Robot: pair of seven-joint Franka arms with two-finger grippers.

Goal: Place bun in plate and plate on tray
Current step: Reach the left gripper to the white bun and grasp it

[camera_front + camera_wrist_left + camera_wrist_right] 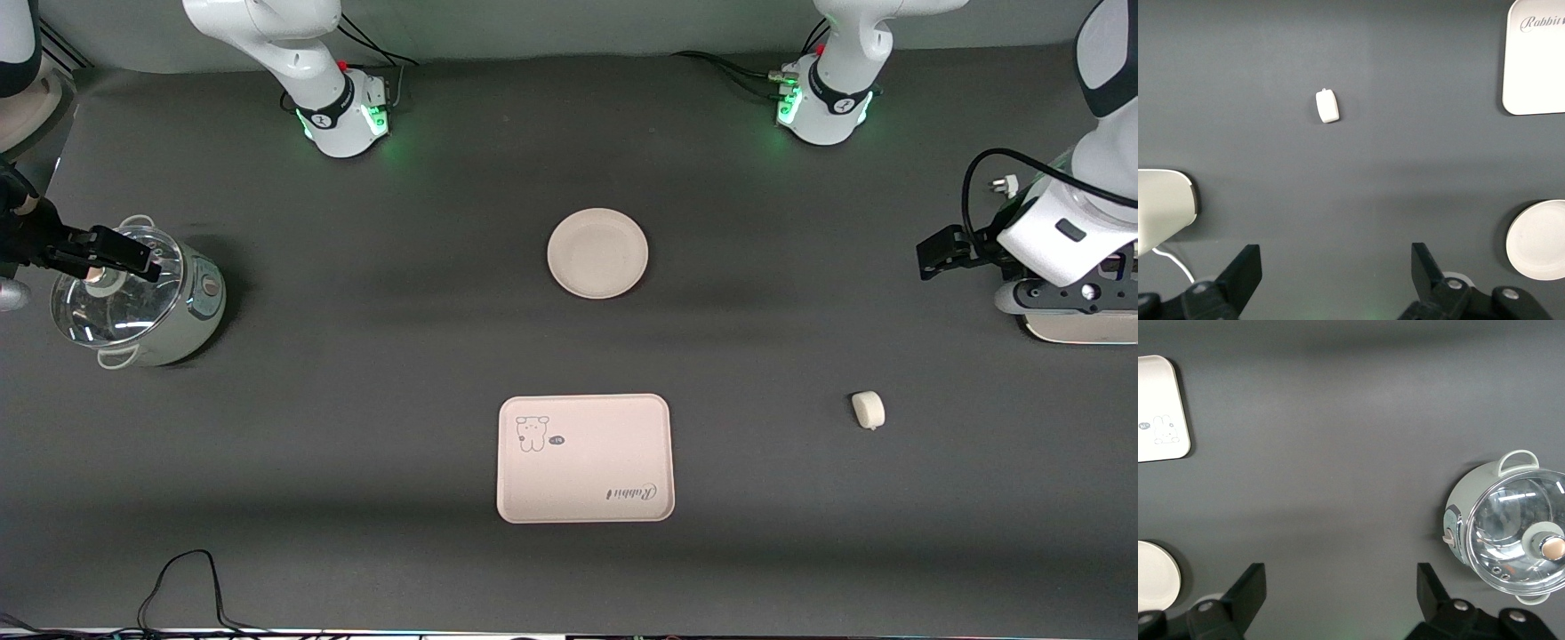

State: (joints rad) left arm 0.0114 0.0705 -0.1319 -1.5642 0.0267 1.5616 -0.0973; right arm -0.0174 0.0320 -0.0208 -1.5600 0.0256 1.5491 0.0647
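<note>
Bun (pixel 868 410) untouched on table; plate (pixel 597 252), tray (pixel 584 458) apart. Left gripper (pixel 1331 280), right gripper (pixel 1341 600) both wide, empty. Next: left descends onto bun.

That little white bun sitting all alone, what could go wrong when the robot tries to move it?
The bun is small, smooth and rounded, so the left gripper's open fingers could pinch it off-centre and let it slip or roll. The plate is shallow; a bun dropped from height might bounce out. The plate must later go onto the tray, and tilting it could tip the bun off.
</note>
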